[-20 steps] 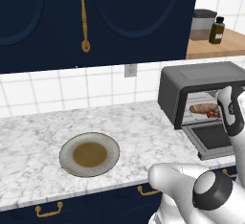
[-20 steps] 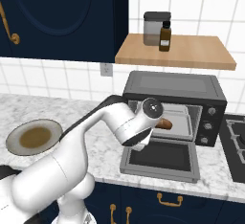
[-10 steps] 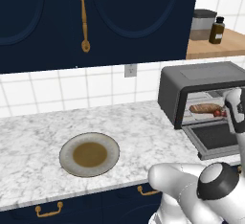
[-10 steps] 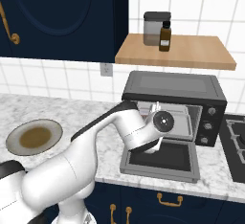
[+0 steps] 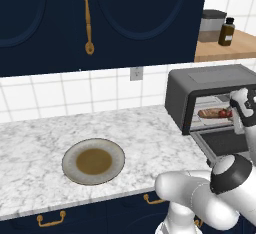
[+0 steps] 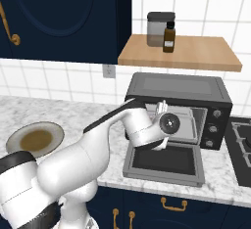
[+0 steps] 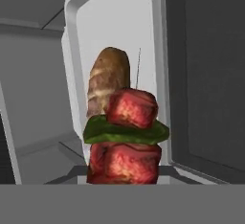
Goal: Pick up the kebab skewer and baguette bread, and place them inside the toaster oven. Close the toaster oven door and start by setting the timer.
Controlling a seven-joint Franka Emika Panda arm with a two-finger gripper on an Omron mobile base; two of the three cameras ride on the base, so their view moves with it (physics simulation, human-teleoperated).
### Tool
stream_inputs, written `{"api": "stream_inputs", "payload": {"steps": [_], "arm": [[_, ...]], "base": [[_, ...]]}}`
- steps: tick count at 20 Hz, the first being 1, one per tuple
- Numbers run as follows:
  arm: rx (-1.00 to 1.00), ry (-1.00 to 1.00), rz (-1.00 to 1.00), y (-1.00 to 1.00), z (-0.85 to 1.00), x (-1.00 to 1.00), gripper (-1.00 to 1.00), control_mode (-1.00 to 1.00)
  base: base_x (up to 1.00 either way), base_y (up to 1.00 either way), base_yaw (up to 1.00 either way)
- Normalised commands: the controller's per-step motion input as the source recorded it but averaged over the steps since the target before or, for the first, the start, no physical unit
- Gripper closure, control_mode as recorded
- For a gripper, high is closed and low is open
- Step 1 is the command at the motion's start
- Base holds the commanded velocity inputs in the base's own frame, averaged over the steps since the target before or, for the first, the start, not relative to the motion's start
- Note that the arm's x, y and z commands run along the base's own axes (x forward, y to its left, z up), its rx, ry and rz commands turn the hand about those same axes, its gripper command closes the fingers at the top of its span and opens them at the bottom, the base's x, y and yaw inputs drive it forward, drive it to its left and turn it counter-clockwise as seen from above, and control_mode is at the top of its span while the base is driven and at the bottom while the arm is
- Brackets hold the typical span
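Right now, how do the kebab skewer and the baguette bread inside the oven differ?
The kebab skewer carries red chunks and a green piece on a thin stick; the baguette bread is one plain golden-brown loaf. In the hand view the skewer lies nearer the camera and partly hides the bread. Both lie inside the toaster oven.

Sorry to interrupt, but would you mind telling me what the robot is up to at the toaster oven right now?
The arm is reaching into the open toaster oven, whose door lies folded down flat. The gripper is at the oven mouth with the kebab skewer right in front of it, just ahead of the baguette bread already lying inside. Whether the skewer has been released cannot be told. The plate on the counter is bare. Closing the door and setting the timer remain.
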Motion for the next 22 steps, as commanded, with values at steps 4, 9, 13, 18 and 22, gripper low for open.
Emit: {"api": "stream_inputs", "payload": {"steps": [4, 9, 13, 18, 22], "arm": [[0.0, 0.0, 0.0, -0.36, 0.0, 0.26, 1.0, -1.0], [0.0, 0.0, 0.01, -0.1, 0.0, 0.25, 1.0, -1.0], [0.0, 0.0, 0.01, 0.0, 0.0, 0.24, 1.0, -1.0], [0.0, 0.0, 0.01, 0.0, 0.0, 0.31, 1.0, -1.0], [0.0, 0.01, 0.01, 0.0, 0.0, 0.31, 1.0, -1.0]], "base": [[0.0, 0.0, 0.0], [0.0, 0.0, 0.0], [0.0, 0.0, 0.0], [0.0, 0.0, 0.0], [0.0, 0.0, 0.0]]}}
